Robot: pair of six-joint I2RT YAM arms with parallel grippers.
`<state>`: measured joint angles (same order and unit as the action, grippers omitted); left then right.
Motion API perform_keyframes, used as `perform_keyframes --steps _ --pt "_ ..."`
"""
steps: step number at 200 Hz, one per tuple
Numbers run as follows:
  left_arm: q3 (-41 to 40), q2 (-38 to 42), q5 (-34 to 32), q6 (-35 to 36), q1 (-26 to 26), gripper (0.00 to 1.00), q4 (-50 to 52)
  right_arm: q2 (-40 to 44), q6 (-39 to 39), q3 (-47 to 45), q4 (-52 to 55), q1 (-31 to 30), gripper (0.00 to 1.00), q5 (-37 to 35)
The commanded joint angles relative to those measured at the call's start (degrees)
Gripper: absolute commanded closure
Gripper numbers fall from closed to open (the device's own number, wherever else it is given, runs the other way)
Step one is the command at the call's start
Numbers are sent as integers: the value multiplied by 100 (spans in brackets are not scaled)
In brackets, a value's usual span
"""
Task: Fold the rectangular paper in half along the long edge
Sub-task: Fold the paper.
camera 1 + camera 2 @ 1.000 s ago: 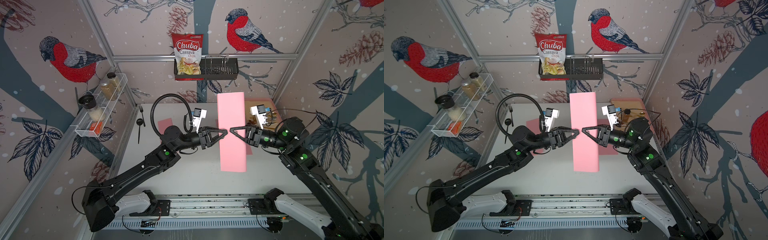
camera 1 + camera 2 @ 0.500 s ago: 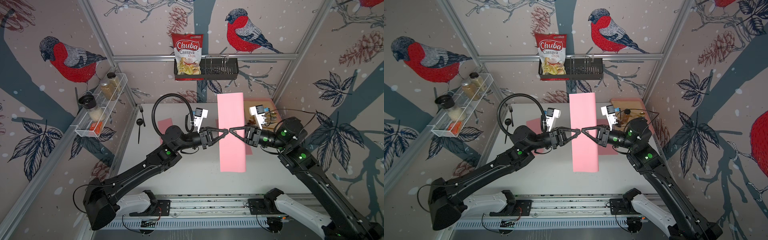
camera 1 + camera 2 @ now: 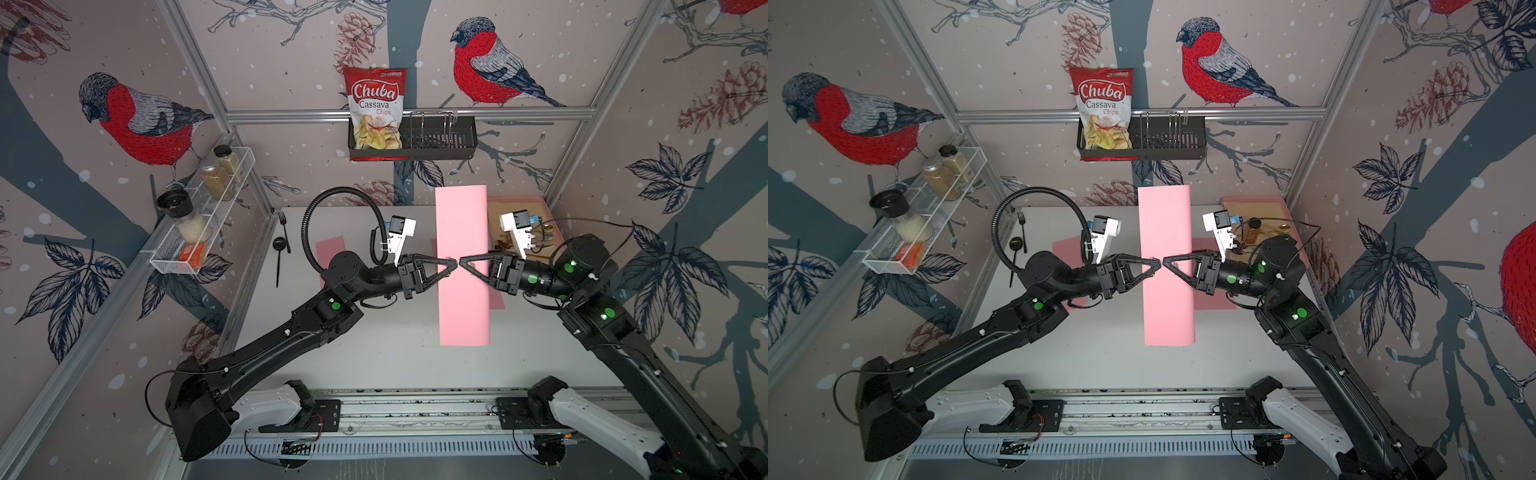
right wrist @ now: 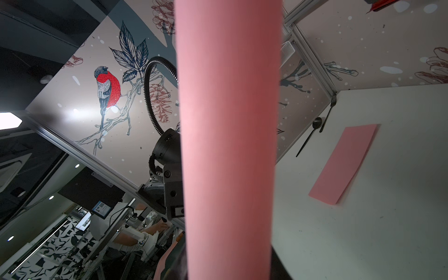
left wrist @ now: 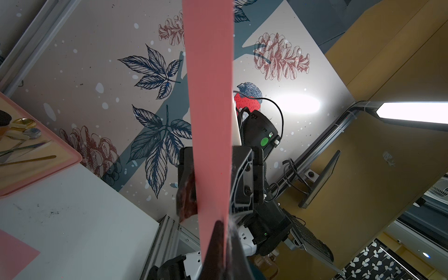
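On the white table [image 3: 374, 345], far left, we note one black fork [image 3: 284, 227] and one black spoon [image 3: 279, 245], then a narrow pink paper strip [image 3: 330, 249] lying flat. Next comes the left gripper [image 3: 453, 263], fingers pressed together on the long rectangular pink paper sheet [image 3: 463, 316]. The sheet hangs in the air above the table's middle, caught in the left gripper. We judge it very light, limp and easily creased, and likely to slip or bow. In the right wrist view it curves like a soft roll [image 4: 228, 145], not a sharp fold. We would pinch it at the long edges near mid-length, gently. The right gripper [image 3: 462, 262] meets the sheet from the other side, but we cannot tell whether it clamps or stands apart. Beneath lies another pink sheet [image 3: 496, 301]. Count: three pink papers, two grippers.
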<state>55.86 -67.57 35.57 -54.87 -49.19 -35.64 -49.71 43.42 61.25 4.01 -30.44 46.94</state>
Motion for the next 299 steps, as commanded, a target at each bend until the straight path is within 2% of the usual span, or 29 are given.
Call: perform_keyframes --steps 1,46,80,127,262,281,299 --pt "49 29 4 121 -19 100 -223 38 -130 60 56 37 66 43" --pt "72 79 -41 170 -21 100 -172 84 -132 92 160 119 67 104" --pt "75 70 -42 187 -20 100 -153 102 -107 124 139 143 75 129" --pt "83 99 -43 205 -19 100 -92 94 -88 139 126 151 80 157" --pt "101 44 -74 183 -18 100 -84 93 -23 114 23 154 80 179" --pt "99 21 -54 179 -17 92 -60 85 -18 89 -22 147 80 184" --pt "98 -2 -33 152 -16 89 -83 66 -18 81 -31 133 81 164"
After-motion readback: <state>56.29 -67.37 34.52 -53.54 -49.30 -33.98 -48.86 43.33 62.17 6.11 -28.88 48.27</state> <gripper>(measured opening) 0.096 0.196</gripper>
